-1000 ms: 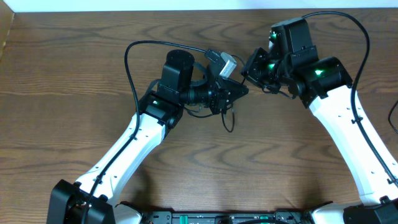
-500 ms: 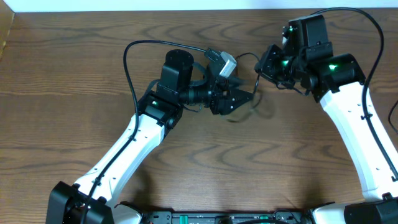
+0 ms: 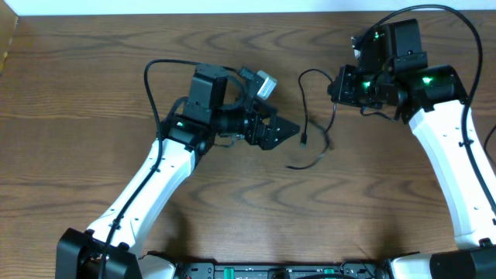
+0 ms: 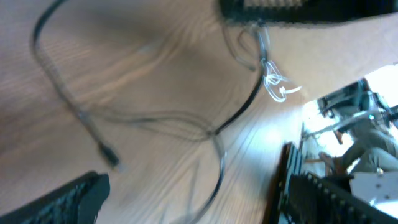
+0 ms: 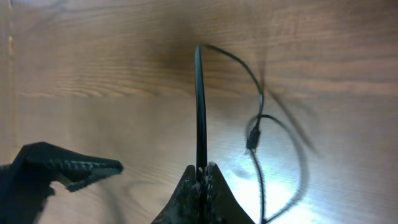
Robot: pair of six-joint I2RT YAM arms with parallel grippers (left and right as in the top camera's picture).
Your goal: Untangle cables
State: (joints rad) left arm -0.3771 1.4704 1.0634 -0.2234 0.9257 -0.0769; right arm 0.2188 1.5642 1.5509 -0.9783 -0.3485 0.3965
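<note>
The black cable point(image 3: 303, 108) hangs from my right gripper point(image 3: 335, 85), which is shut on it above the table. One strand ends in a small plug point(image 3: 304, 142); another trails to the table point(image 3: 232, 194) near the middle. In the right wrist view the cable point(image 5: 199, 106) runs straight up out of the pinched right gripper point(image 5: 201, 171). My left gripper point(image 3: 285, 133) stands open just left of the plug with nothing in it. In the blurred left wrist view the black cable point(image 4: 239, 109) lies beyond the left gripper point(image 4: 193, 205). A thin pale cord point(image 4: 277, 87) curls near the right gripper.
Thick black arm cables arc behind the left arm point(image 3: 155, 77) and over the right arm point(image 3: 457, 31). The table's far edge meets a white wall along the top of the overhead view.
My left gripper has opened, let go of the cable and drawn back to the left. My right gripper has moved right with the black cable, which now hangs loose between the arms.
</note>
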